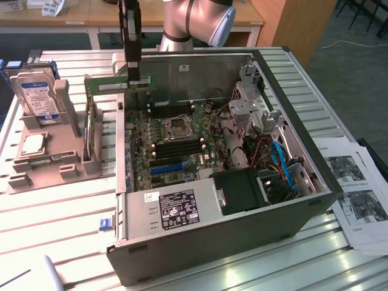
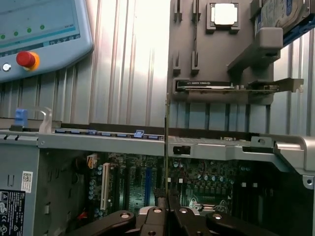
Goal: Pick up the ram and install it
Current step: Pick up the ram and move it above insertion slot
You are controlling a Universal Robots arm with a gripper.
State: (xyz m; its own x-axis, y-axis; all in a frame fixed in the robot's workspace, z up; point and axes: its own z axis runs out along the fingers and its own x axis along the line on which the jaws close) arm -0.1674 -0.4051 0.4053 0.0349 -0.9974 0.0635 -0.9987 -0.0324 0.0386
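Note:
The ram [image 1: 108, 85] is a thin green board with dark chips, held level in the air over the open computer case's [image 1: 315, 200] wall on the exterior view's left. My gripper [image 1: 136, 77] hangs from above and is shut on the ram near one end. In the wrist view the ram [image 2: 166, 147] shows edge-on as a thin line rising from my gripper [image 2: 166, 197], whose black fingers [image 2: 158, 201] press it from both sides. Below lies the motherboard, with long black memory slots [image 1: 173, 111] beside the CPU socket [image 1: 179, 127]; the ram is well above them and touches nothing.
A grey parts holder [image 1: 60, 163] stands at the exterior view's left with a hard drive [image 1: 39, 97] and a CPU [image 1: 33, 146]. The case holds a power supply [image 1: 176, 209], a blue expansion slot [image 1: 167, 169] and cables [image 1: 282, 160]. Papers [image 1: 354, 194] lie at the right.

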